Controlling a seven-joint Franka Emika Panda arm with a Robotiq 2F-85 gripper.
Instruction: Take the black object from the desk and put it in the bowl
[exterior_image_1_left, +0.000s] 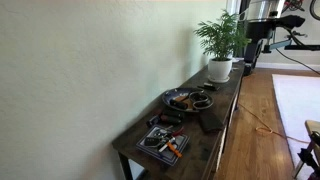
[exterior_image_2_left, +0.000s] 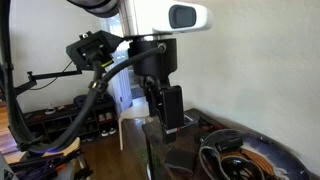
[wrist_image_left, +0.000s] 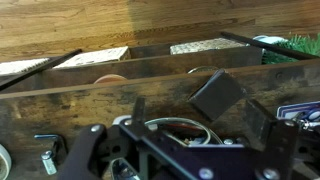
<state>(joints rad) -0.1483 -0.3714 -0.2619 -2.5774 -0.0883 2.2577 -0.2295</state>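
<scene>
A dark bowl (exterior_image_1_left: 188, 98) with cables and small items in it stands mid-way along the long dark desk (exterior_image_1_left: 215, 135). It also shows in an exterior view (exterior_image_2_left: 245, 160), low at the right. A small black object (exterior_image_1_left: 170, 118) lies on the desk just in front of the bowl; its shape is too small to make out. My gripper (exterior_image_1_left: 250, 52) hangs high over the far end of the desk, near the plant. In the wrist view its two black finger pads (wrist_image_left: 240, 108) stand apart with nothing between them. It also shows close up in an exterior view (exterior_image_2_left: 165, 105).
A potted plant (exterior_image_1_left: 221, 45) in a white pot stands at the far end of the desk. A flat tray of tools (exterior_image_1_left: 165, 142) lies at the near end. A wall runs along one side of the desk and a wooden floor (exterior_image_1_left: 262, 110) along the other. A metal clip (wrist_image_left: 45, 152) lies on the desk.
</scene>
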